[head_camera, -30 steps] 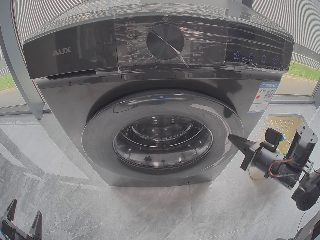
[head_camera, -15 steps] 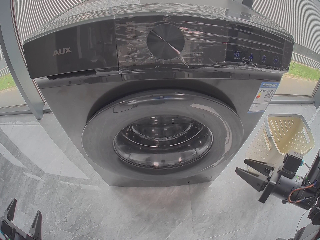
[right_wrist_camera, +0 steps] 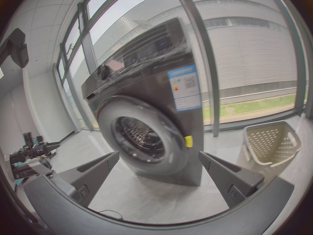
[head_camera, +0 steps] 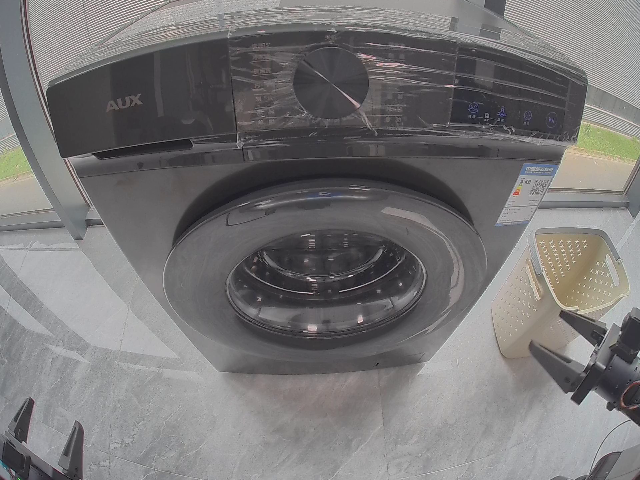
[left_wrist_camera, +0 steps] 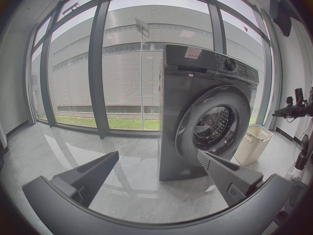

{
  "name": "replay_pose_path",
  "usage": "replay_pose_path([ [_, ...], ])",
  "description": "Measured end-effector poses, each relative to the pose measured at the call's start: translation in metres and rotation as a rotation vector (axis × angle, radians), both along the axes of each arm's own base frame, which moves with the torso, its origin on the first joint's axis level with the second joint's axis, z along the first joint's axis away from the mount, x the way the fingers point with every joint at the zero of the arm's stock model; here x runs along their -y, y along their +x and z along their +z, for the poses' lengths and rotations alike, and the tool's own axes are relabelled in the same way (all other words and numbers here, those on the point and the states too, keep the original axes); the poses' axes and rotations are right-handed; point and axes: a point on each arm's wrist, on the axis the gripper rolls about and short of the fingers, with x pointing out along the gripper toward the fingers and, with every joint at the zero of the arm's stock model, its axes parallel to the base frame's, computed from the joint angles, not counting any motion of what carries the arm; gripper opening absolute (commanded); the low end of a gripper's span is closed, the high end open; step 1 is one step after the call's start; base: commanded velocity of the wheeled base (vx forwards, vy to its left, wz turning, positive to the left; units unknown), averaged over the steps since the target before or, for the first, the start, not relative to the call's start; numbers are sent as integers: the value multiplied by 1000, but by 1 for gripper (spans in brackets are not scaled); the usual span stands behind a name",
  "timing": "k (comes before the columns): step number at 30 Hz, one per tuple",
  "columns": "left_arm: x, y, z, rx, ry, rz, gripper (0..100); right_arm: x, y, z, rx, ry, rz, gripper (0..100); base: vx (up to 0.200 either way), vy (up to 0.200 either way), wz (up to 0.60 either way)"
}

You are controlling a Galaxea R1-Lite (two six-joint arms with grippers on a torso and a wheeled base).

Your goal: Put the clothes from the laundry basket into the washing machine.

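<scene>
While the washer (head_camera: 320, 188) stands square ahead with its round door (head_camera: 325, 281) shut, both arms hang low in front of it. Through the door glass the ribbed metal drum shows. A dial (head_camera: 331, 83) sits at the middle of the washer's dark panel, which is wrapped in clear film, and a label (head_camera: 530, 195) is stuck on the washer's front at the upper right of the door.

On the floor (head_camera: 200, 395), just beside the washer's right front corner, stands the basket (head_camera: 533, 301), cream and perforated, with its mouth up. Its inner walls show through the mouth, but its bottom cannot be made out. Whether it touches the washer's side I cannot tell.

Off the washer's right front corner, nearer the robot than the basket and close to it, hangs the right gripper (head_camera: 548, 331). Its fingers are spread wide apart and point toward the washer. In the right wrist view the door shows between them and the basket to their right.

Well in front of the washer, off its left front corner, sits the left gripper (head_camera: 52, 413). Its fingers are likewise apart, tips up, and in the left wrist view they frame the washer's left side and front.

Behind the washer runs a wall of tall windows (left_wrist_camera: 124, 66).
</scene>
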Motion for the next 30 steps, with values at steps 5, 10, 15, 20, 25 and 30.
replay_pose_path([
  [5,0,0,0,0,1,-1,100,21,-16,4,55,-8,-139,100,0,0,0],
  [10,0,0,0,0,-2,-1,100,34,-38,2,100,-22,-234,100,0,0,0],
  [15,0,0,0,1,-5,0,100,40,-62,-6,119,-26,-277,100,0,0,0],
  [20,0,0,0,1,-6,0,100,43,-88,-28,82,-44,-308,100,0,0,0],
  [25,0,0,0,0,-1,0,100,45,-107,-51,49,-83,-358,100,0,0,0],
  [30,0,0,0,-1,20,-2,100,47,-114,-61,54,-123,-498,100,0,0,0],
])
